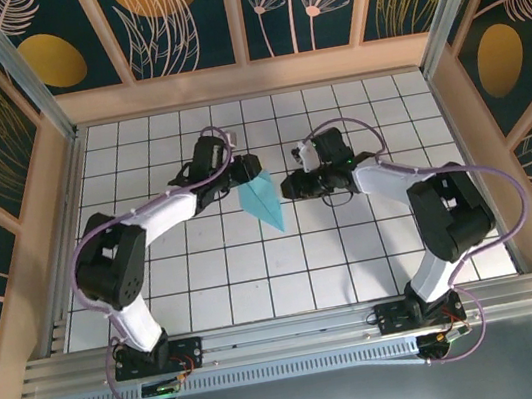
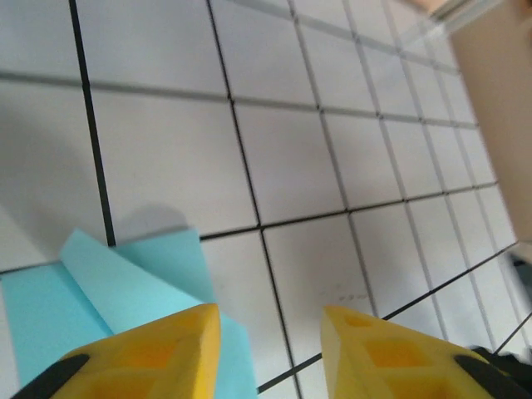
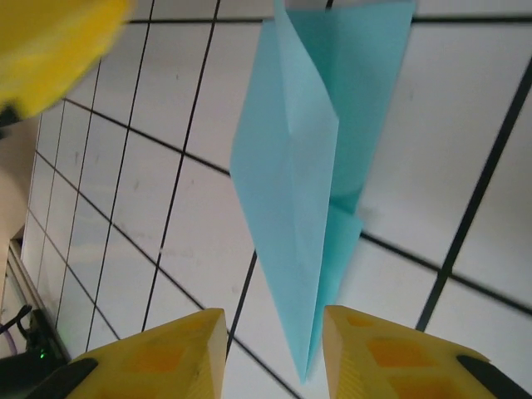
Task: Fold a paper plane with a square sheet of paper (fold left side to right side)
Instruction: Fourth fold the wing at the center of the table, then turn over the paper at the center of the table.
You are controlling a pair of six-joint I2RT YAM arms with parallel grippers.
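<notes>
Though the paper plane (image 1: 264, 200) lies as a creased dart on the bench (image 1: 206, 270), between the left gripper (image 2: 270, 316) and the right gripper (image 3: 274, 316), both with jaws spread and empty, the folding isn't finished yet

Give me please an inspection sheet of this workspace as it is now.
Surface: white grid table, no marks seen.
Job's things: blue plane, partly folded, lying on the table between the arms, point toward the bases.
Clutter: nothing seen.
Grippers: left end effector open, at the plane's wide end; right end effector open, beside the plane; nothing held.
Cables: purple cables run along both arms.
Surroundings: leaf-print walls on three sides; metal rail at the near edge.
</notes>
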